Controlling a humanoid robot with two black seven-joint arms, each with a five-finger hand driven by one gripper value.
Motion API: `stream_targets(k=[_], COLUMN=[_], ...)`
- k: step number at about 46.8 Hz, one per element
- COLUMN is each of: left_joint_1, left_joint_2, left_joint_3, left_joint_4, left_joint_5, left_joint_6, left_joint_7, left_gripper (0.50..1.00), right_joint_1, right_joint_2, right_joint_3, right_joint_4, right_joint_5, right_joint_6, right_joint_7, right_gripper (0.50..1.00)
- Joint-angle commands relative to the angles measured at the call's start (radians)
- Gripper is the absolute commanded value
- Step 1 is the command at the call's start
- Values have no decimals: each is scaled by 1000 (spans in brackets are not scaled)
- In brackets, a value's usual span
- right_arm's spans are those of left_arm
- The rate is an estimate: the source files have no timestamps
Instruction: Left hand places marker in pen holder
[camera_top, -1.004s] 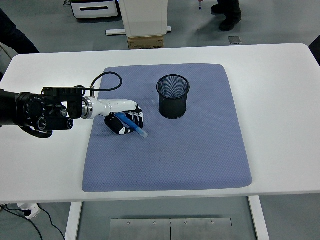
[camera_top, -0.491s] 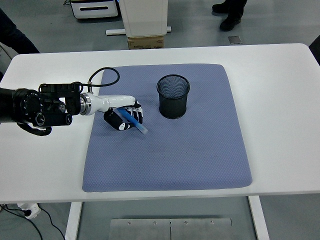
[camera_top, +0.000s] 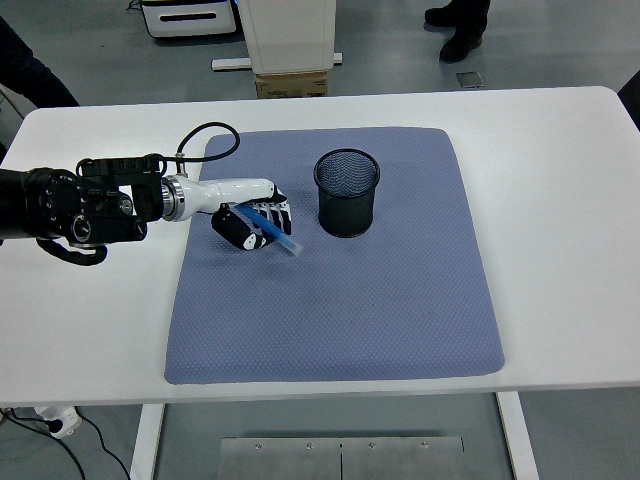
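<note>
Marker (camera_top: 271, 234), blue, is what I see clamped in my left hand (camera_top: 252, 226), fingers curled tight around its barrel, with the lower tip sticking out toward the right and down. The hand sits over the left part of the blue-grey mat (camera_top: 400, 300) on the white table (camera_top: 560, 200). I see the black mesh pen holder (camera_top: 346, 193) standing upright on the mat, near the hand's right side but apart from it.
</note>
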Motion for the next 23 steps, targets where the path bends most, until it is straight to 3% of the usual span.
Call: stream_targets(k=[1,23], left_joint_1=[-9,-69], left_joint_2=[2,25], left_joint_3=[-4,-38], left_joint_4=[0,0], left_joint_5=[-1,-24], left_joint_6=[0,-38], left_joint_7=[-2,-2], left_gripper=[500,500], right_joint_1=[0,0], right_joint_2=[0,0], right_joint_3=[0,0], right_joint_4=[0,0], right_joint_5=[0,0], right_joint_6=[0,0], right_joint_7=[0,0], right_gripper=[1000,1000])
